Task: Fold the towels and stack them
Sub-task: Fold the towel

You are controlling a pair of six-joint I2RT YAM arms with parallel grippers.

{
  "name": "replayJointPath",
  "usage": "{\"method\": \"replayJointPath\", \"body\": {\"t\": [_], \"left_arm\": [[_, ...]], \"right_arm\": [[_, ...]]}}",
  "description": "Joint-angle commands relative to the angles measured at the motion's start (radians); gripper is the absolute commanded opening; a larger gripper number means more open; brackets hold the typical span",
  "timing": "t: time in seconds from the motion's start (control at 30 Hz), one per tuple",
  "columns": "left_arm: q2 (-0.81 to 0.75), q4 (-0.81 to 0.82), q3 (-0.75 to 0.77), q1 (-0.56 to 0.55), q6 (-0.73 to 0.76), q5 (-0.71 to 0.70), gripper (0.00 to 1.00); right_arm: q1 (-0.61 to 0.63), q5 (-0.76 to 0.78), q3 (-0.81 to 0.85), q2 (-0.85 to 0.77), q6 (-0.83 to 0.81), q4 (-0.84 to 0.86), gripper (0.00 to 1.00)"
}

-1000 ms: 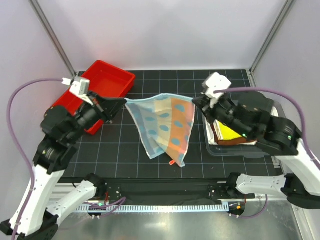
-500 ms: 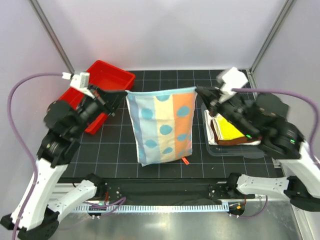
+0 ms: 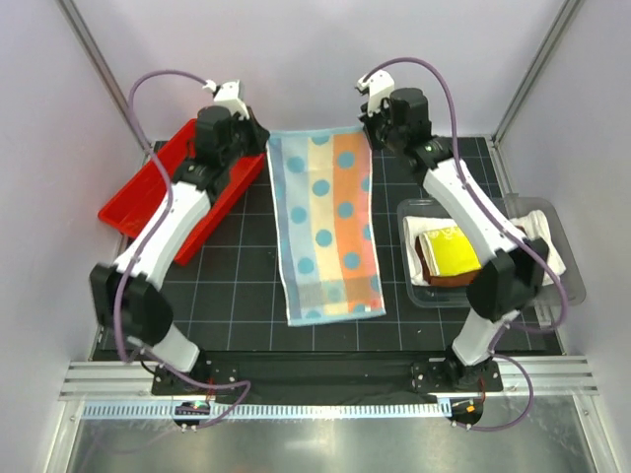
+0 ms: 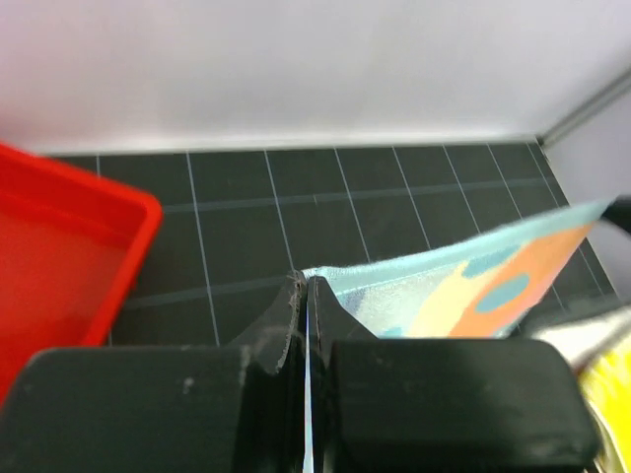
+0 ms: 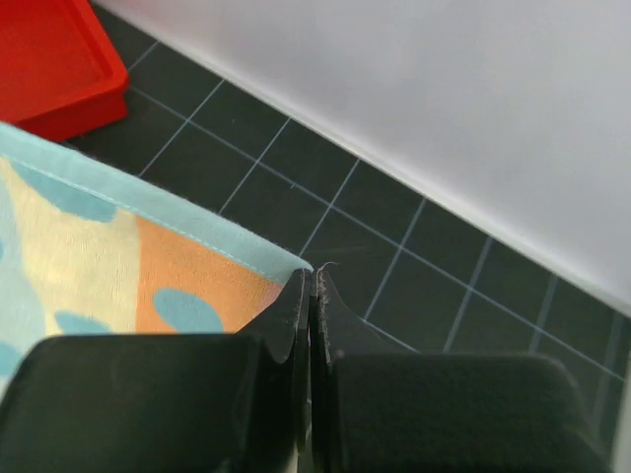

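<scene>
The light-blue cloth towel with yellow and orange stripes and blue dots (image 3: 325, 232) is spread at full length. Its far short edge is stretched between the two tools, and its long axis runs straight back from them toward the arm bases, with the free near edge apparently down on the black gridded table (image 3: 237, 286). The left tool (image 3: 264, 146) is clamped tight on the far left corner and the right tool (image 3: 368, 133) on the far right corner, so neither arm is nearer; a red plastic tray (image 3: 138, 197) sits just outside the left tool and a clear plastic bin (image 3: 572, 286) lies back and outward from the right one. Folding, I judge, means carrying the held edge back along that axis onto the free edge.
</scene>
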Motion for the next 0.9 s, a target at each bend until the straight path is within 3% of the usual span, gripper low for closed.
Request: {"method": "replayJointPath", "body": {"t": [0.0, 0.13, 0.23, 0.53, 0.87], "left_arm": [[0.154, 0.213, 0.124, 0.077, -0.011, 0.107, 0.0], [0.313, 0.338, 0.193, 0.107, -0.004, 0.26, 0.0], [0.382, 0.345, 0.221, 0.111, 0.012, 0.312, 0.0], [0.344, 0.346, -0.004, 0.111, 0.136, 0.322, 0.0], [0.197, 0.21, -0.225, 0.11, 0.21, 0.337, 0.0]], "right_arm": [[-0.091, -0.179, 0.115, 0.113, 0.076, 0.12, 0.01], [-0.148, -0.297, 0.279, 0.295, 0.097, 0.06, 0.01], [-0.153, -0.357, 0.35, 0.379, 0.067, -0.003, 0.01], [-0.145, -0.41, 0.105, 0.304, 0.045, -0.006, 0.01], [-0.073, -0.279, -0.176, 0.131, 0.002, -0.138, 0.01]]}}
